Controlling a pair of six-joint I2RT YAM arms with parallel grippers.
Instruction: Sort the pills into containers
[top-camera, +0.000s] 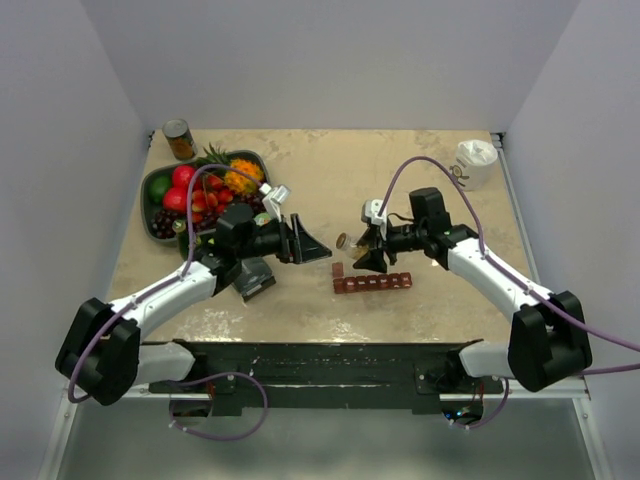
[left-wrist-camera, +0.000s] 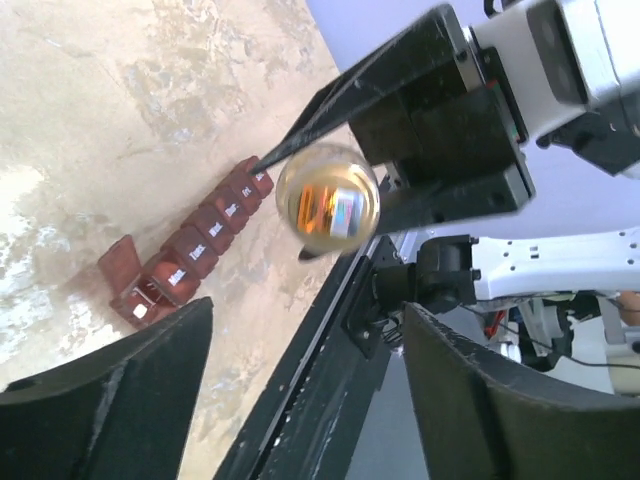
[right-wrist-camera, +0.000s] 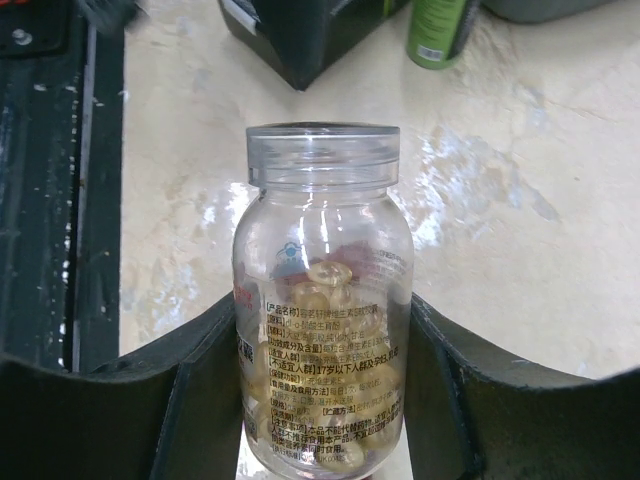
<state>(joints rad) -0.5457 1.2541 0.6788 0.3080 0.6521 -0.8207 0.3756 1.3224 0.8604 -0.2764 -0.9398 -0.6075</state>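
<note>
The bottle (right-wrist-camera: 325, 200) is clear, its label printed in fine dark characters with a touch of red and a bluish emblem. The pills (right-wrist-camera: 328, 285) inside are pale gold. My fingers (right-wrist-camera: 190, 400) are matte black. The table (right-wrist-camera: 540, 230) is cream, mottled with tan and white blotches. The pill box (top-camera: 372, 283) is dark translucent red with small white labels lettered dark. My arms (top-camera: 490, 272) are white with black joints, trailed by purple cables (top-camera: 430, 163).

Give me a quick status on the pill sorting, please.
Left gripper open, empty. Right gripper shut on pill bottle, pills inside. Organizer: end lid open. Nothing blocking.
</note>
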